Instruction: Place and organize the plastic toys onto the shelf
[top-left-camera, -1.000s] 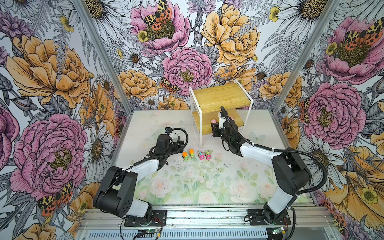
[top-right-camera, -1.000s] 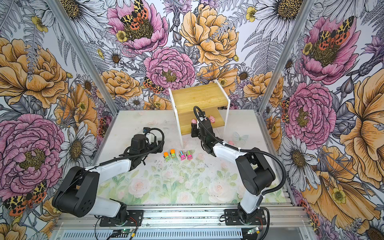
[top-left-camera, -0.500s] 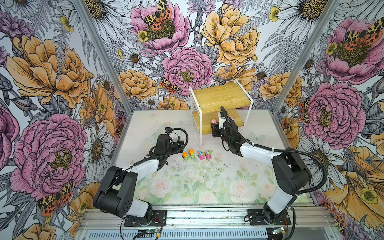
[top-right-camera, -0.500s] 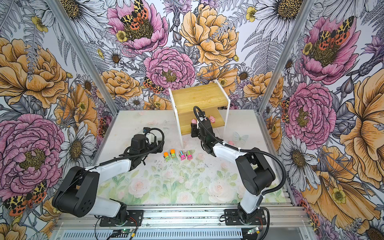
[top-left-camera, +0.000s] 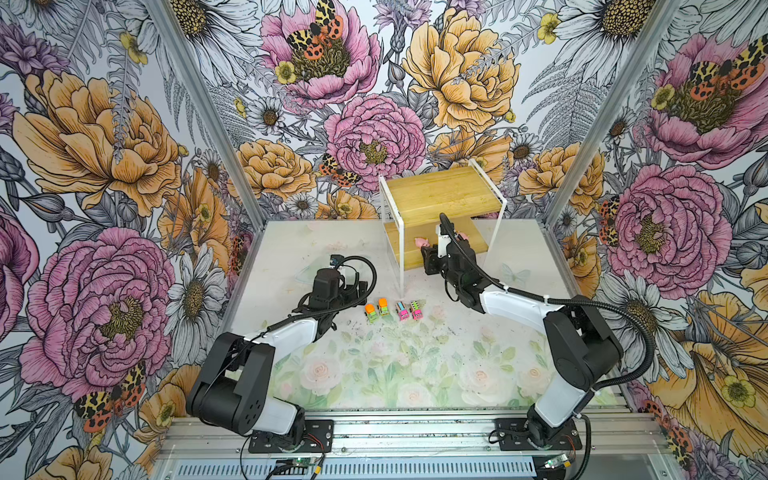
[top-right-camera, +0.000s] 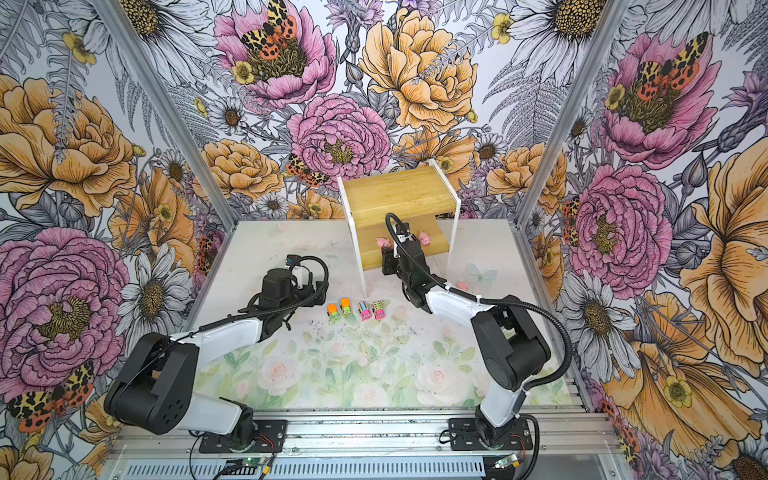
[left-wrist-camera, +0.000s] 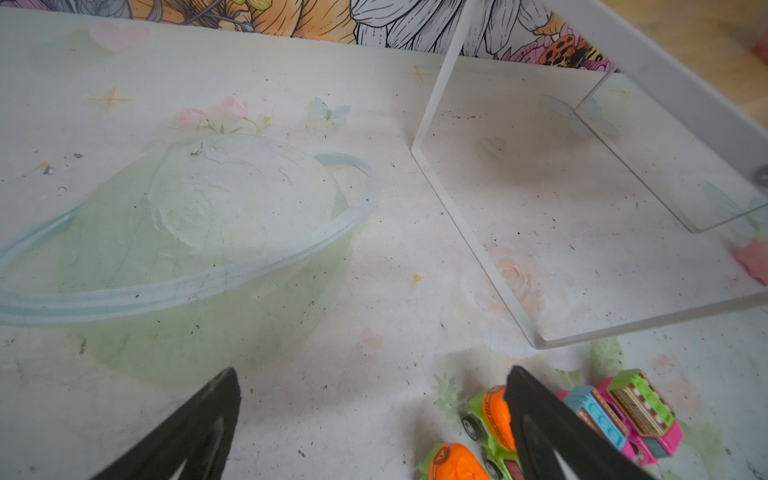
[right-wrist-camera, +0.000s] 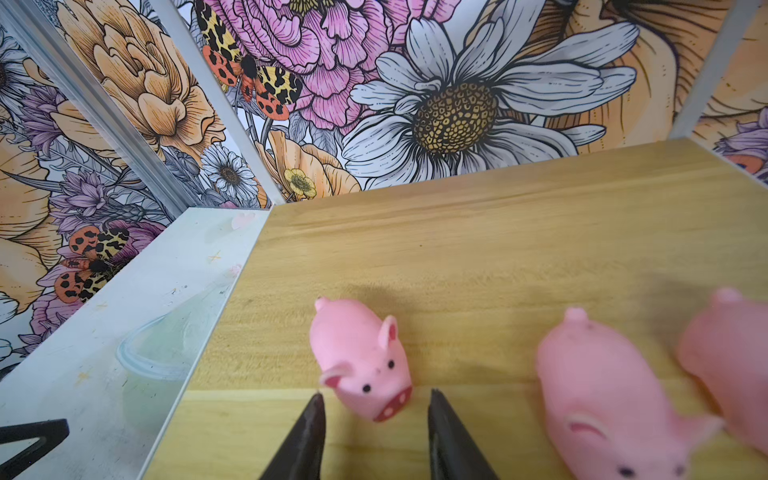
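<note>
Worktop (top-left-camera: 415, 374): floral print, carries the shelf and the trucks.
Shelf (top-left-camera: 440, 195): at 12 o'clock on the worktop, with its lower board (right-wrist-camera: 457, 257) stepping out toward 6 o'clock.
Right arm (top-left-camera: 515, 307): stretched low from its base at 5 o'clock toward 11 o'clock, wrist at the front edge of the lower board.
Left arm (top-left-camera: 291, 332): reaches from its base at 7 o'clock toward 1 o'clock, wrist low over the worktop at 9 o'clock of the trucks.
Left end effector (left-wrist-camera: 372, 370): released, fingers wide apart with nothing between them.
Right end effector (right-wrist-camera: 376, 392): released, a finger on each side of one pig's snout with a gap on both sides.
Trucks: green truck (top-left-camera: 371, 312), second green truck (top-left-camera: 384, 306), pink truck (top-left-camera: 401, 310) and second pink truck (top-left-camera: 415, 309) form a 9-to-3 row at mid-worktop, off the shelf.
Pigs: pig (right-wrist-camera: 361, 357), second pig (right-wrist-camera: 602, 395) and third pig (right-wrist-camera: 731, 353) stand on the lower board.
</note>
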